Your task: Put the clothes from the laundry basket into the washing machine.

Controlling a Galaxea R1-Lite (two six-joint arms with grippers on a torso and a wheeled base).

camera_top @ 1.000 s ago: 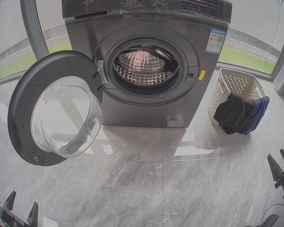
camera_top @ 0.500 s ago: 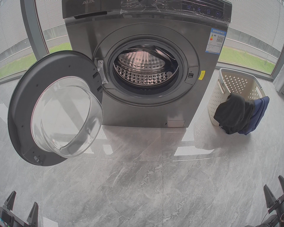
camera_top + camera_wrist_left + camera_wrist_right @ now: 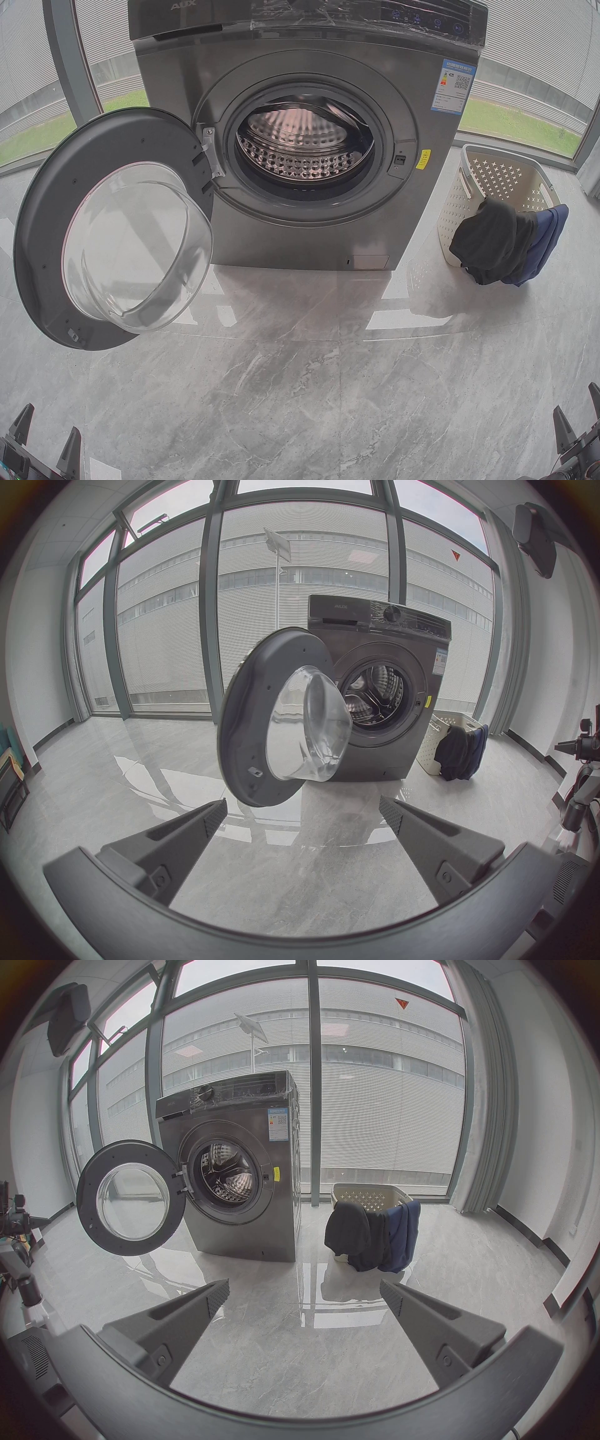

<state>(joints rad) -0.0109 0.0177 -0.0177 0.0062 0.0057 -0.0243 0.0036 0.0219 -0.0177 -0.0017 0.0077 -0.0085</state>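
**No clothes loaded yet: both grippers empty, machine open and waiting**

On the far left, the left gripper (image 3: 51, 419) sits low over the grey floor (image 3: 300, 387), well short of the machine. Its fingers are spread wide and there is nothing between them. Beyond it, the round door (image 3: 112, 231) of the washing machine (image 3: 300, 244) is swung fully open to the left on its hinge. The steel drum (image 3: 304, 144) lies exposed, and no fabric can be seen inside it.

To the right of the machine, just beside its side wall, stands the pale laundry basket (image 3: 500, 169). The clothes are in it: a black garment (image 3: 490, 240) and a blue garment (image 3: 544, 234) hang side by side over the near rim, their ends reaching down towards the floor. On the far right, the right gripper (image 3: 575, 400) is low and well apart from the basket. It too is wide open and empty.

By this showing the task has barely started. The door is open, which suits the loading, but both garments have yet to be picked up, carried across and pushed into the drum.

Against the frame a second ago, the right gripper has sunk lower in the head view, towards the bottom right corner. The whole picture has also shifted slightly, so the camera itself has moved. The left gripper, the door and both garments lie as they did.
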